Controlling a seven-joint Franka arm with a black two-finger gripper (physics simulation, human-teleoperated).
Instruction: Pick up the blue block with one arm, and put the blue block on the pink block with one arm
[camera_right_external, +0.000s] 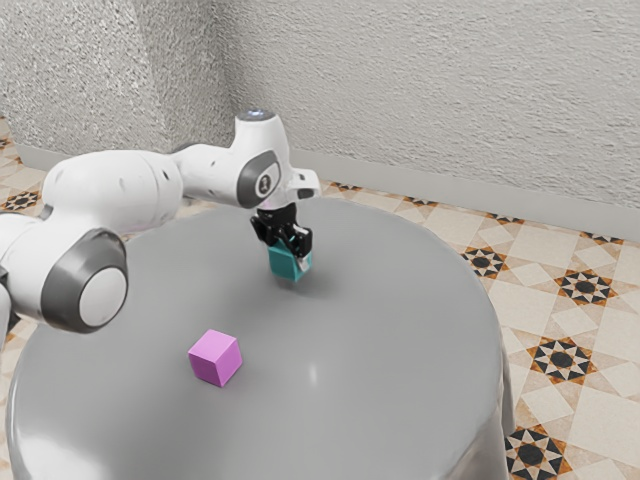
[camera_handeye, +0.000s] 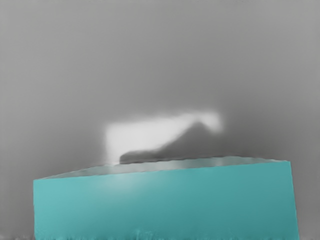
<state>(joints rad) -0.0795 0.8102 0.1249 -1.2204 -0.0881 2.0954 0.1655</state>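
The black end effector (camera_right_external: 290, 250) is clenched on the teal-blue block (camera_right_external: 288, 266), a finger on each of two opposite sides. The block hangs slightly tilted at the far middle of the round grey surface (camera_right_external: 400, 330); whether it clears the surface I cannot tell. In the wrist view the blue block (camera_handeye: 165, 200) sits right under the hand, with its shadow on the grey beyond. The pink block (camera_right_external: 216, 358) rests on the surface well apart, nearer the camera and toward the exterior view's left.
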